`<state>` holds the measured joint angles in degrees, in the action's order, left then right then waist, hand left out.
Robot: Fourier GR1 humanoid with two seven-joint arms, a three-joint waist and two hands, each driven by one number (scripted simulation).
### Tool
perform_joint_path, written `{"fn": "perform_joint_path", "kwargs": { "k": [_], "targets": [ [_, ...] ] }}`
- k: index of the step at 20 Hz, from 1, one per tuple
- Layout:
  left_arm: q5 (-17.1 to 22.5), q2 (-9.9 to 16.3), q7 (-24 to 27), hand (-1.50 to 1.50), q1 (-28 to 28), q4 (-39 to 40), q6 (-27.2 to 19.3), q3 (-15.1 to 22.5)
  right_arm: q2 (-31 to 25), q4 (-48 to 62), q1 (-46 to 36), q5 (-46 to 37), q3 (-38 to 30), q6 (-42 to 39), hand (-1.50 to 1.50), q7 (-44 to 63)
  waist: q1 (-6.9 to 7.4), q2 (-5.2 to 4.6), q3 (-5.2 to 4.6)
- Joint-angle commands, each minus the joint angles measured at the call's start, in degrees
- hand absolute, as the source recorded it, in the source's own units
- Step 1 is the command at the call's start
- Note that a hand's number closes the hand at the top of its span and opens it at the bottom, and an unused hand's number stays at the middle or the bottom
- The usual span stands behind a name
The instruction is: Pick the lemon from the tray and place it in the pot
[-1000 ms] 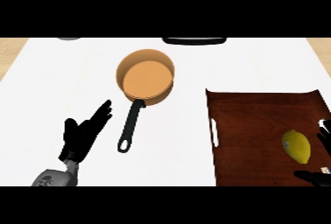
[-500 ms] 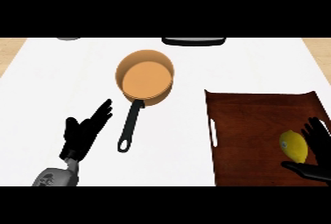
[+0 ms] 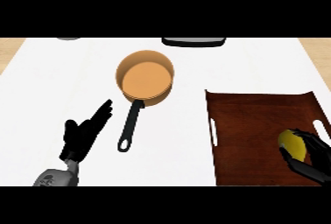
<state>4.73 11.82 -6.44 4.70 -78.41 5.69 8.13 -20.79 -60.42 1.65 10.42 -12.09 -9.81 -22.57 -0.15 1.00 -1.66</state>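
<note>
No writing we can read, lemon [image 3: 293, 144] on the brown tray [image 3: 258, 131] right of the pot [image 3: 145, 78], our right hand [image 3: 311, 159] curled round it, partly cut off, our left hand [image 3: 84, 133] resting left of the pot's handle, fingers straight.

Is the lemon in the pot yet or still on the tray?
Still on the tray. The lemon lies near its right edge with the right hand curled around it; the pot holds nothing.
</note>
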Motion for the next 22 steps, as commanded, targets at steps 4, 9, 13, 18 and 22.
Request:
{"fn": "perform_joint_path", "kwargs": {
  "k": [4, 9, 13, 18, 22],
  "targets": [
    [-1.72, -1.38, 0.29, 0.00, -2.53, -0.24, -1.46, 0.80, 4.36, 5.30, -1.26, -0.73, -0.06, 1.13, 1.50, -6.57, 0.54, -1.00, 1.71],
    [-0.64, -0.83, -1.82, 0.00, 0.65, -0.41, 0.44, 0.17, 1.04, 2.89, -7.97, -4.92, 3.69, -0.43, 1.50, -6.24, 1.17, -1.11, 1.71],
    [-1.34, -1.32, -0.86, 0.00, 1.53, -0.28, 1.54, 1.91, -3.07, 3.77, -20.98, -8.17, 10.26, -9.79, 1.50, -2.71, 5.08, -1.68, 1.76],
    [-0.93, -1.22, 0.16, 0.00, -0.58, -0.18, 1.19, 0.36, -2.42, 13.09, -33.88, -10.09, 10.71, -13.11, 1.50, -5.24, 2.31, -1.40, 1.73],
    [-1.35, -1.20, 0.32, 0.00, -1.63, 0.36, 1.88, -0.25, -1.68, 17.01, -37.52, -15.65, 11.69, -9.63, 1.50, -8.97, 1.12, -1.21, 1.69]
  ]
}}
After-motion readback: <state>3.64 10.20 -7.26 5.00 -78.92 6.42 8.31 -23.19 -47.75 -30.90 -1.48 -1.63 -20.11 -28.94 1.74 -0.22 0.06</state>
